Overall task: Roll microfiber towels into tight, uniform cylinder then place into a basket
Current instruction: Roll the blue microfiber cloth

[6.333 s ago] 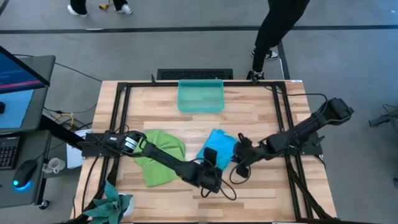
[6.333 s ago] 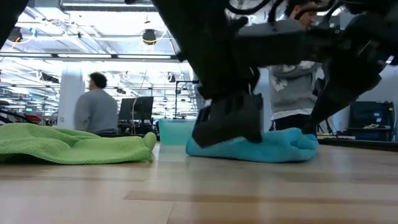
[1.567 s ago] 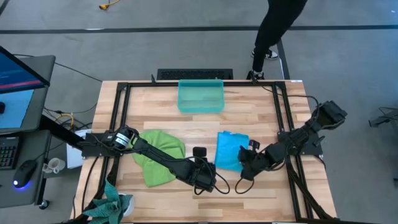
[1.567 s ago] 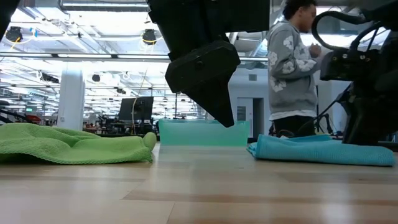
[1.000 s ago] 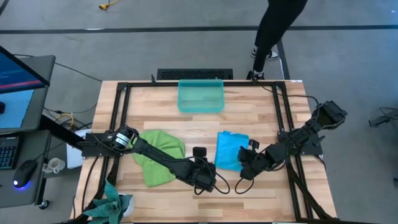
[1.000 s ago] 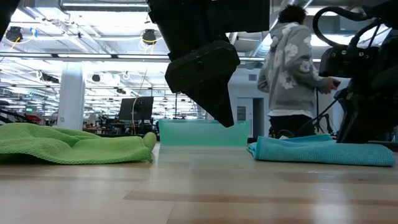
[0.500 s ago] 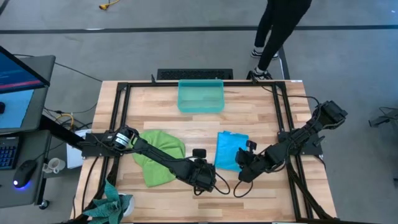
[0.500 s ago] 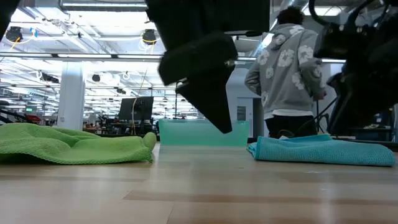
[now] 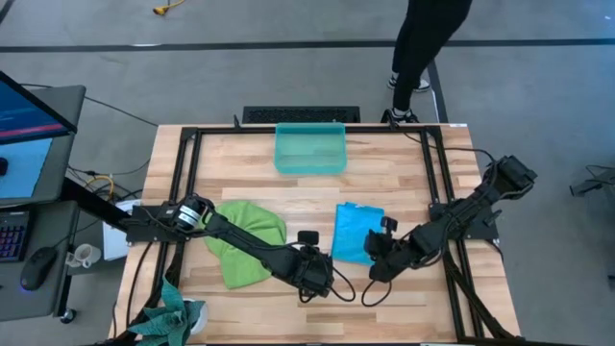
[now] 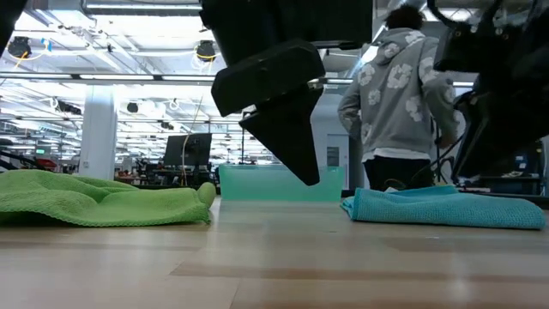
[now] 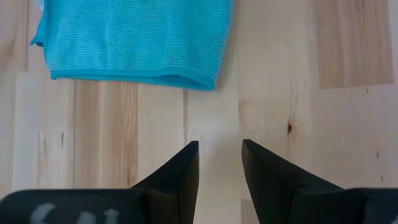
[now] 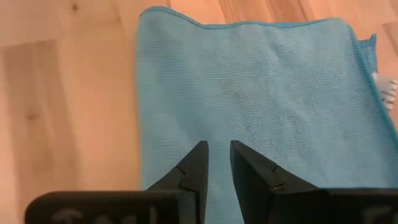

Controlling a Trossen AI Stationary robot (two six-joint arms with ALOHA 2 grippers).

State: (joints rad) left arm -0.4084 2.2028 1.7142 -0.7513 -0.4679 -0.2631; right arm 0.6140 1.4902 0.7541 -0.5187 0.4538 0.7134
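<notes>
2 grippers low over the near half of the table (image 9: 404, 173), neither one gripping anything. Left gripper (image 9: 308, 236) held above bare wood just left of the blue towel (image 9: 356, 231), fingers (image 11: 180, 174) spread a little with plain boards showing through the gap, the towel's near corner lying just ahead of the tips. Right gripper (image 9: 378, 248) poised at the blue towel's near right corner, fingers (image 12: 194, 169) a narrow slit apart, nothing caught between them, blue cloth filling the view beyond. Blue towel folded flat into a neat rectangle, not rolled, resting on the wood right of centre; seen level across the table as a thin slab (image 10: 442, 208). Green towel (image 9: 248, 240) crumpled in a loose heap on the left side, well apart from the blue one, partly under the left arm. Farther back, basket (image 9: 309, 148) standing upright at the far edge near the middle, well apart from both towels. Beyond the table, 1 person (image 10: 399, 99) in a grey patterned hoodie, back turned.
</notes>
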